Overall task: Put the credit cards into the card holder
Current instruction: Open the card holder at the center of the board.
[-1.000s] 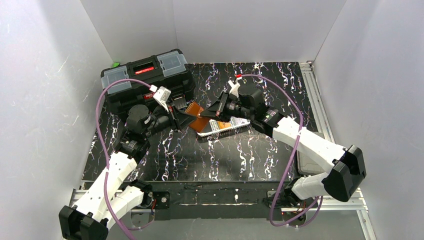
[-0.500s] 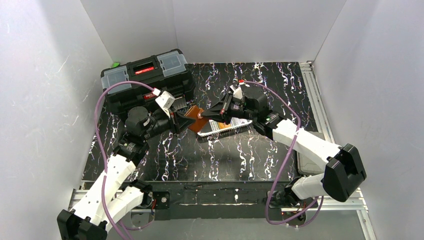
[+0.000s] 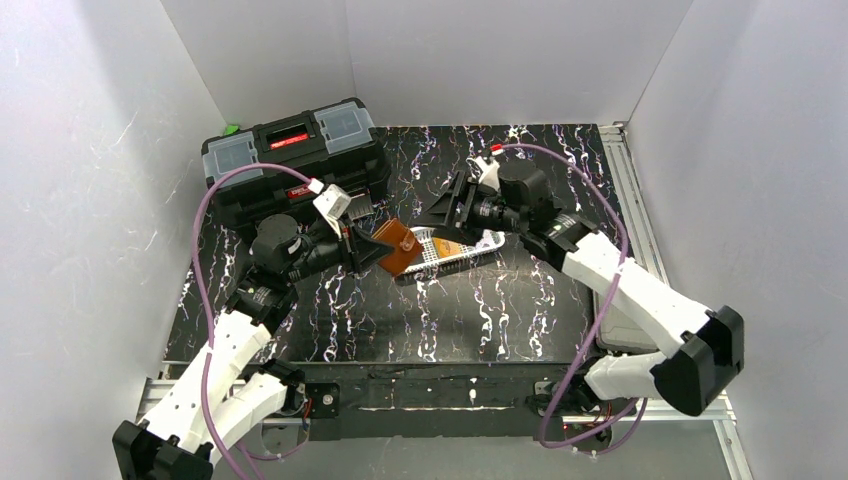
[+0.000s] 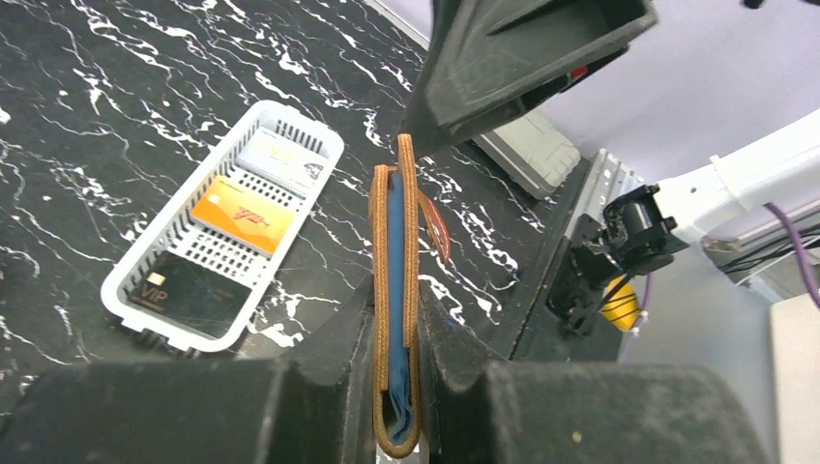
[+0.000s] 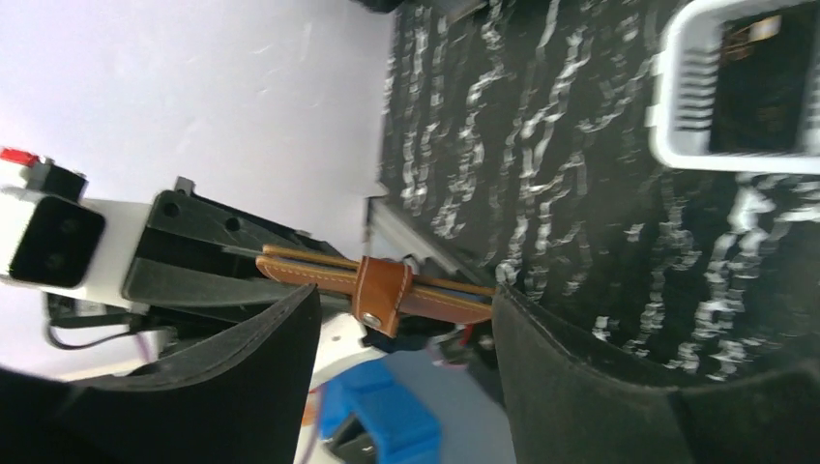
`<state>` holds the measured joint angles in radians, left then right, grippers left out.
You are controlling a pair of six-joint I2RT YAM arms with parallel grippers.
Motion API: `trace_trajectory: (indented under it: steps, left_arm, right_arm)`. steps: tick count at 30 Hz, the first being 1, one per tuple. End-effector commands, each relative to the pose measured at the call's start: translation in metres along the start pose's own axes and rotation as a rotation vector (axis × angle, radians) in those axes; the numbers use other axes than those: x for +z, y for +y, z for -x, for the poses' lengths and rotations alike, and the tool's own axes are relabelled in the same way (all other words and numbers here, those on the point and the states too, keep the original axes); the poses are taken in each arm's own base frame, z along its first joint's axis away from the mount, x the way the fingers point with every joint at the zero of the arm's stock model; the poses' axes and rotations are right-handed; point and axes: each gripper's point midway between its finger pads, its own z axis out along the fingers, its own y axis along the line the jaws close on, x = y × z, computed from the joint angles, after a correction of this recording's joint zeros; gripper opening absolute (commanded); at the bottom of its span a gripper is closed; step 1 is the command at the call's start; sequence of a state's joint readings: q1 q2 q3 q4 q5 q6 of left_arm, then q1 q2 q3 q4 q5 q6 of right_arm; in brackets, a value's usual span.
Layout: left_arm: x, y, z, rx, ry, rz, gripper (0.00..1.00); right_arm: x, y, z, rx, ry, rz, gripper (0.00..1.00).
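The brown card holder [image 3: 398, 247] hangs folded above the table, with my left gripper [image 3: 368, 245] shut on it. In the left wrist view the card holder [image 4: 396, 251] stands edge-on between the fingers of the left gripper [image 4: 396, 300], its blue lining showing. My right gripper [image 3: 438, 214] is open just right of it. In the right wrist view the right gripper [image 5: 406, 304] has its fingers on either side of the card holder's snap tab [image 5: 380, 293], apart from it. Three credit cards lie in the white basket [image 4: 319, 145]: whitish [image 4: 280, 159], orange [image 4: 242, 215], dark [image 4: 189, 290].
The white basket [image 3: 478, 248] sits on the black marbled table just right of the holder, under the right gripper. A big black toolbox [image 3: 295, 150] stands at the back left. A grey flat block [image 3: 612, 322] lies at the table's right edge.
My right gripper has opened, let go of the card holder and drawn back a little to the right. The left gripper keeps its hold, and the holder now looks folded.
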<state>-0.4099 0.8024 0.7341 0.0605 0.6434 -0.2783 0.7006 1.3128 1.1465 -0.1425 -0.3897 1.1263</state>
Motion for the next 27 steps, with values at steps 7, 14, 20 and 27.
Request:
trace_trajectory:
  steps: [7,14,20,27]
  left_arm:
    - [0.004,-0.002,0.024,-0.214,-0.028,0.059,0.0]
    - [0.005,-0.001,0.025,-0.294,-0.012,0.082,0.0]
    - [0.004,-0.005,0.022,-0.292,-0.006,0.055,0.0]
    - [0.002,-0.01,0.021,-0.299,-0.003,0.034,0.0]
  right_arm:
    - [-0.054,0.004,0.01,-0.759,-0.268,-0.439,0.77]
    - [-0.032,0.022,-0.013,-1.028,-0.275,-0.487,0.75]
    - [-0.015,0.029,-0.01,-1.136,-0.296,-0.585,0.7]
    - [-0.004,0.033,-0.001,-1.189,-0.324,-0.64,0.62]
